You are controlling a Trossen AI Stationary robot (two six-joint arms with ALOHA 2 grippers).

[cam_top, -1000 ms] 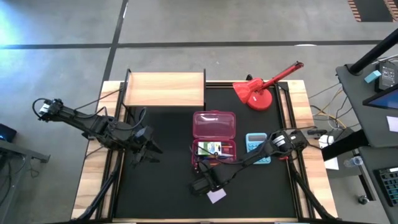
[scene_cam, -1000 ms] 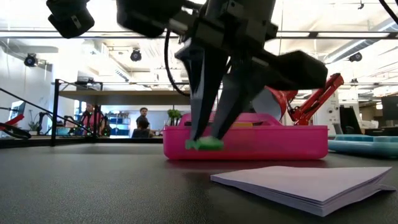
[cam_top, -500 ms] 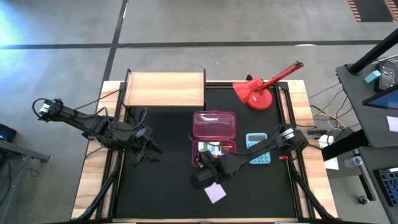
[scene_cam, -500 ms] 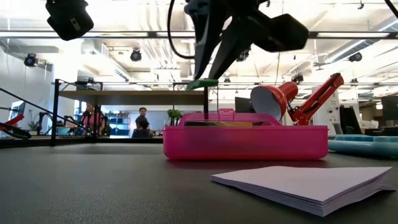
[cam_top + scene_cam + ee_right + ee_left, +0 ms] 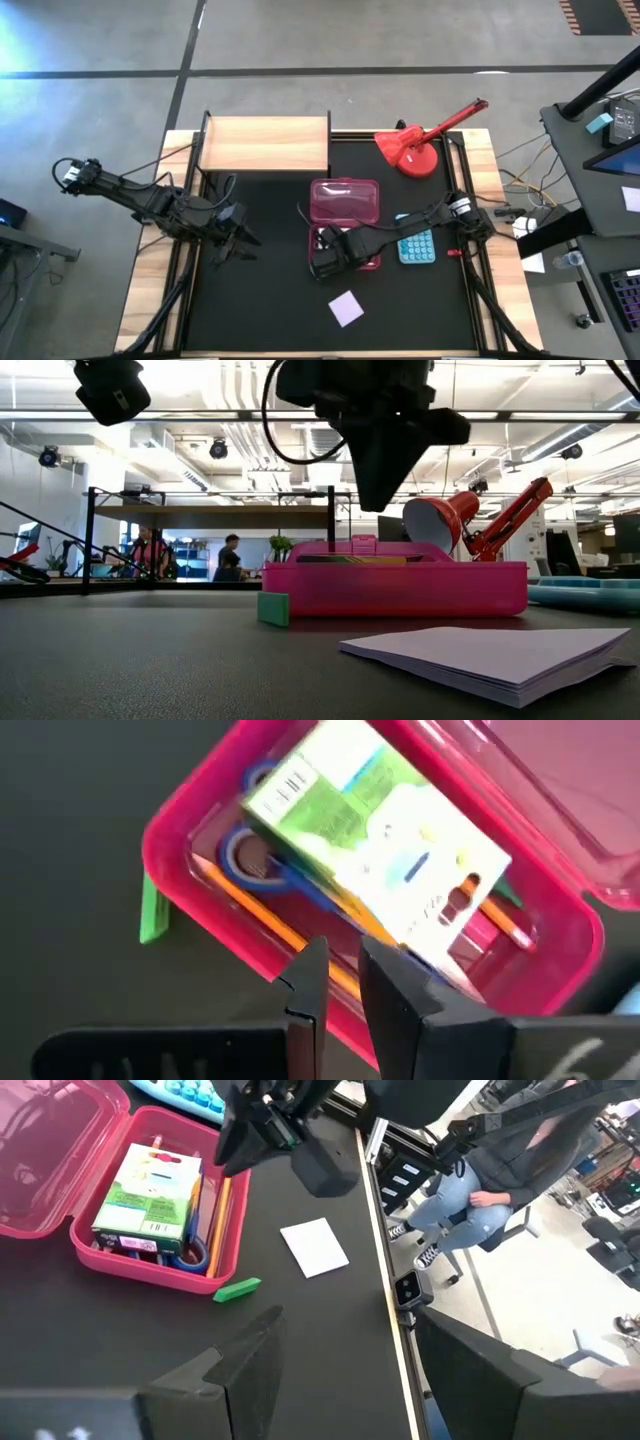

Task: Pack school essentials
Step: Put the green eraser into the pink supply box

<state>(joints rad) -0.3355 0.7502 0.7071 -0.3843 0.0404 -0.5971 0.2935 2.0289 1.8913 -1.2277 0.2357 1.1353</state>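
The open pink pencil case (image 5: 346, 212) holds a green-and-white box (image 5: 375, 815), blue-handled scissors (image 5: 245, 855) and an orange pencil (image 5: 260, 915). A small green eraser (image 5: 272, 608) lies on the table just outside the case's wall, also visible in the right wrist view (image 5: 152, 910). My right gripper (image 5: 343, 955) hovers above the near rim of the case (image 5: 395, 590), its fingers a narrow gap apart and holding nothing. The lilac sticky-note pad (image 5: 346, 308) lies nearer the front edge. My left gripper (image 5: 232, 243) waits open at the left.
A light-blue calculator (image 5: 415, 245) lies right of the case and a red desk lamp (image 5: 412, 150) stands at the far right. A wooden shelf (image 5: 265, 145) sits at the far edge. People show in the room beyond the table.
My right gripper lifted the green eraser off the table and carried it up and toward the far edge, over the case. The eraser then left the fingers and dropped; it now lies on the table beside the case's outer wall, not inside.
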